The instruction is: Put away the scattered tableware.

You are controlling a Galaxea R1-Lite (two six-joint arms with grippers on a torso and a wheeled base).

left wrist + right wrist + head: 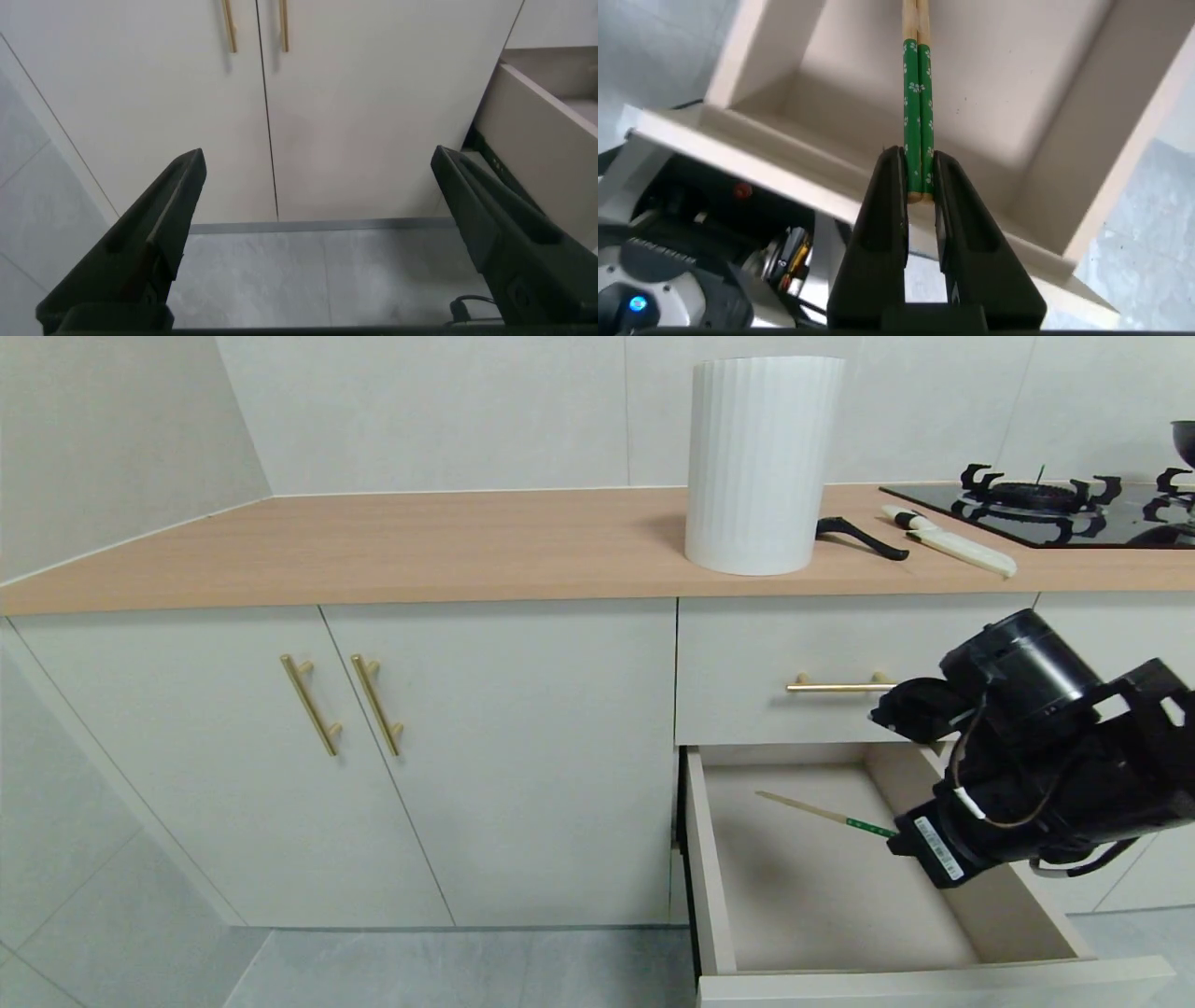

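A pair of wooden chopsticks point(822, 814) with green ends is held over the open drawer point(709, 877), tips pointing toward its back left. My right gripper point(901, 840) is shut on the green ends of the chopsticks point(915, 103), seen close up between the fingers point(892, 187) above the drawer's inside point(785, 131). On the countertop lie a white knife point(952, 543) and a black-handled utensil point(859, 537), partly hidden behind a container. My left gripper point(318, 163) hangs open and empty, low in front of the cabinet doors point(355, 103).
A tall white ribbed container point(761, 462) stands on the wooden countertop point(420, 541). A gas hob point(1046, 504) sits at the far right. A shut drawer with a brass handle point(836, 686) is above the open one. The open drawer's side point(551, 121) juts out over the tiled floor.
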